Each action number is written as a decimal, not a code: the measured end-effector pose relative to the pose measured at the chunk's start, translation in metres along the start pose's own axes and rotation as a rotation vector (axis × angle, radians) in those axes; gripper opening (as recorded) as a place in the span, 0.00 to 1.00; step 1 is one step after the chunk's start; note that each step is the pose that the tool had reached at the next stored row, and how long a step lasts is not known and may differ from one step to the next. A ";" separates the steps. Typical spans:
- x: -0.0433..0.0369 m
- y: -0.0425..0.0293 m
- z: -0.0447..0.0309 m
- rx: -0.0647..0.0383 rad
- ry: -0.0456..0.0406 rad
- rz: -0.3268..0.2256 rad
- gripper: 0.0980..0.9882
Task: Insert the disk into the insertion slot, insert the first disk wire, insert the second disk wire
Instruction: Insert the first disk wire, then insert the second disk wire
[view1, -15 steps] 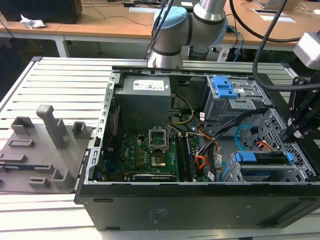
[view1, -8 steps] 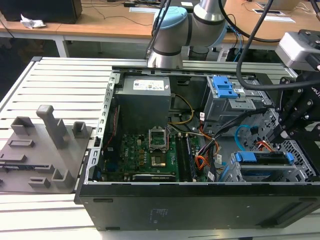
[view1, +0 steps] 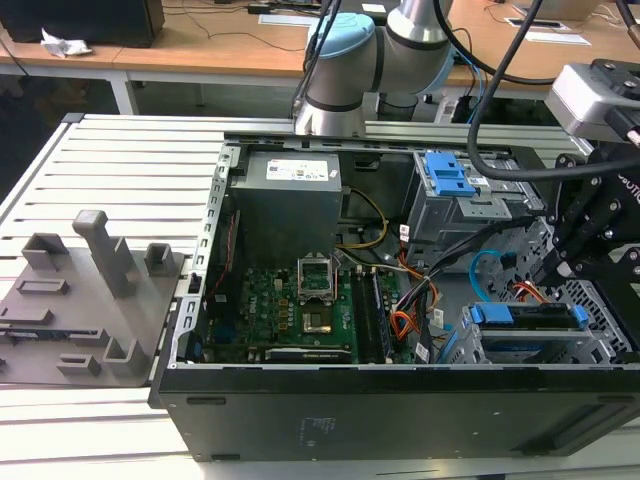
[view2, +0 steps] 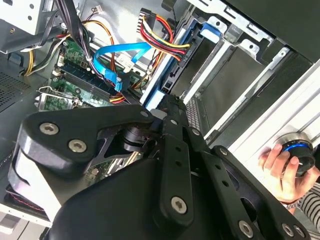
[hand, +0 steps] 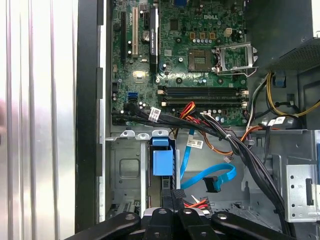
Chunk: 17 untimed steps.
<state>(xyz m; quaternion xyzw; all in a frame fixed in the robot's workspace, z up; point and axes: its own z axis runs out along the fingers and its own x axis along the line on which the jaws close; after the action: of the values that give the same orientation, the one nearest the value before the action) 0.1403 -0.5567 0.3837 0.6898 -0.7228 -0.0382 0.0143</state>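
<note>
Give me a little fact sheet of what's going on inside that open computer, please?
Setting: open computer case on a slatted metal table
Disk: with its blue bracket, seated in the slot at the exterior view's right
Gripper: above the disk's end, next to the red, yellow and black wires by the disk
Blue cable: loose, its plug lying free on the case floor
Motherboard: bare, processor socket empty
Person: a hand on a round knob beside the case
</note>
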 end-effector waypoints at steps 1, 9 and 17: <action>0.0000 0.0000 0.0000 0.000 0.0001 0.000 0.01; 0.0000 0.0001 0.0000 0.000 0.0000 0.000 0.15; -0.0182 0.0010 0.0007 0.000 0.0001 0.000 0.23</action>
<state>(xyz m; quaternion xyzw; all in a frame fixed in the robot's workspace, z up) 0.1401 -0.5384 0.3836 0.6899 -0.7228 -0.0381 0.0143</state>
